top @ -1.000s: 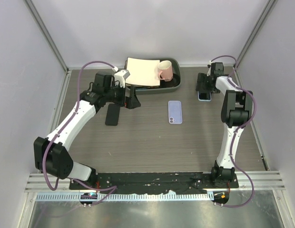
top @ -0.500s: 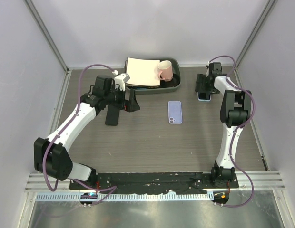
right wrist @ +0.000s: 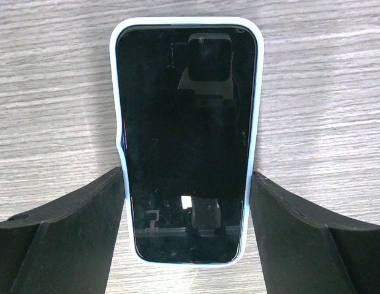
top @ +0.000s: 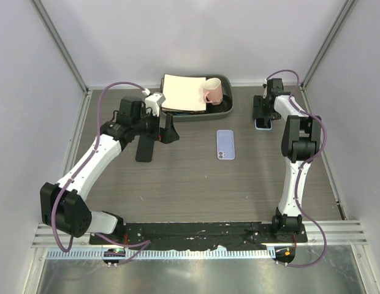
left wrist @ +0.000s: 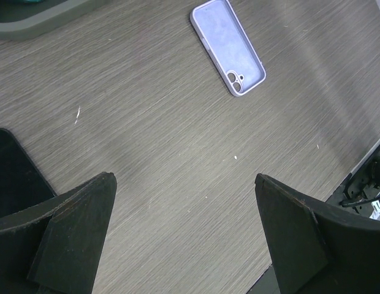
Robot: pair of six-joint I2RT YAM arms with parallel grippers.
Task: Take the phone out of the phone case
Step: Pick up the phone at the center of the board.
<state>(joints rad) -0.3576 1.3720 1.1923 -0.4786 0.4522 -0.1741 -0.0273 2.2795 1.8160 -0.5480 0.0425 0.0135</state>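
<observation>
Phone [right wrist: 185, 141], screen up in its pale blue case [right wrist: 113, 92] at the table's [right wrist: 55, 92] far right, lies between my right pincer's [right wrist: 187, 184] fingers, whether gripped I cannot tell; I should clamp the case edges squarely, my left pincer [left wrist: 184, 184] hanging released.

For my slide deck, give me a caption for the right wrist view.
Right gripper straddling a dark-screened phone in its pale blue case on the wood-grain table.

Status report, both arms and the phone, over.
Left gripper open, empty. Right gripper straddling blue-cased phone, grip unclear. Not yet removed. Nothing blocking.
</observation>
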